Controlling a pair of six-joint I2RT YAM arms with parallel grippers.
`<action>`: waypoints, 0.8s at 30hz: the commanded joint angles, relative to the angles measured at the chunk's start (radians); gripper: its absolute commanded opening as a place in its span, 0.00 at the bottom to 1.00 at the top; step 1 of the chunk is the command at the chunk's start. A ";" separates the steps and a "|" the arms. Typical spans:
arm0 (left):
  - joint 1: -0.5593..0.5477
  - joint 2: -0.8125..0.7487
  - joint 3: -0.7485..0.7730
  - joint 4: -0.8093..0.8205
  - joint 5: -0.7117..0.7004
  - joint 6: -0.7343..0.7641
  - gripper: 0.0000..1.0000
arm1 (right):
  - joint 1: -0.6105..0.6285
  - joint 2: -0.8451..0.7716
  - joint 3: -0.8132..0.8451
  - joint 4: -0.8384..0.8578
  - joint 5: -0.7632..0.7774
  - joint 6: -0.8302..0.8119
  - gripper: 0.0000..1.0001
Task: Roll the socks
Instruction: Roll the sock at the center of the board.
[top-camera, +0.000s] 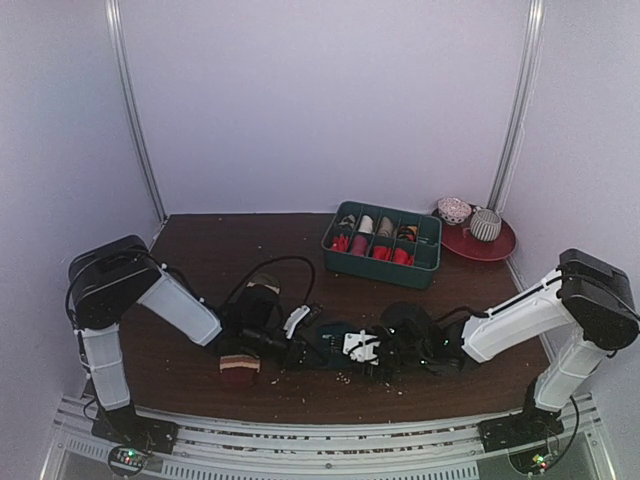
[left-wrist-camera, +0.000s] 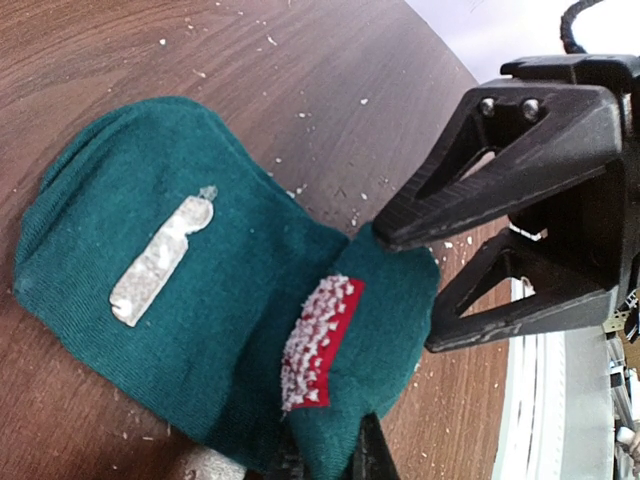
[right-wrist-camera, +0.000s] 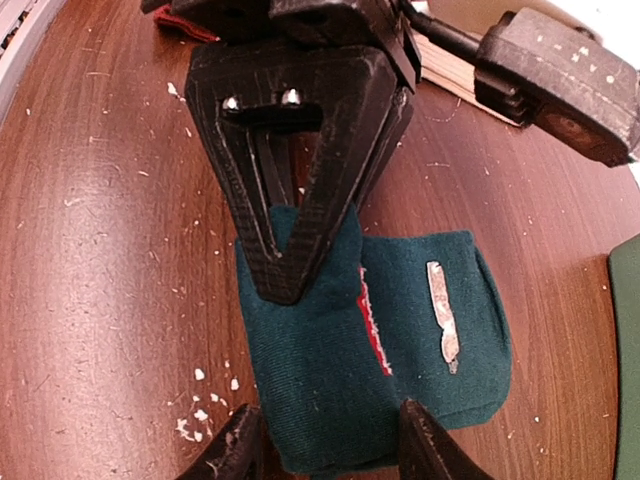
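Observation:
The dark teal sock (left-wrist-camera: 190, 300) lies folded on the brown table, with a red patch (left-wrist-camera: 325, 335) showing at the fold. My left gripper (left-wrist-camera: 335, 455) is shut on the folded edge of the sock. It also shows in the right wrist view (right-wrist-camera: 290, 270), with its tip on the sock (right-wrist-camera: 420, 340). My right gripper (right-wrist-camera: 330, 450) is open, one finger on each side of the sock's near end. In the top view the two grippers (top-camera: 305, 340) (top-camera: 352, 348) meet over the sock (top-camera: 332, 333). The striped sock (top-camera: 240, 365) lies rolled at the front left.
A green compartment tray (top-camera: 430, 262) with rolled fabric bundles stands at the back right. Beside it is a red plate (top-camera: 500, 245) holding two balls. White crumbs (right-wrist-camera: 200, 415) are scattered on the table. A black cable (top-camera: 270, 265) loops behind the left arm.

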 joint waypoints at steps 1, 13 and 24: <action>0.005 0.086 -0.066 -0.322 -0.073 -0.003 0.00 | 0.013 0.046 0.020 0.001 0.001 0.016 0.47; 0.010 0.074 -0.021 -0.355 -0.101 0.043 0.01 | 0.015 0.149 0.068 -0.106 -0.050 0.158 0.25; 0.002 -0.383 -0.165 -0.234 -0.413 0.234 0.98 | -0.077 0.309 0.239 -0.487 -0.468 0.353 0.18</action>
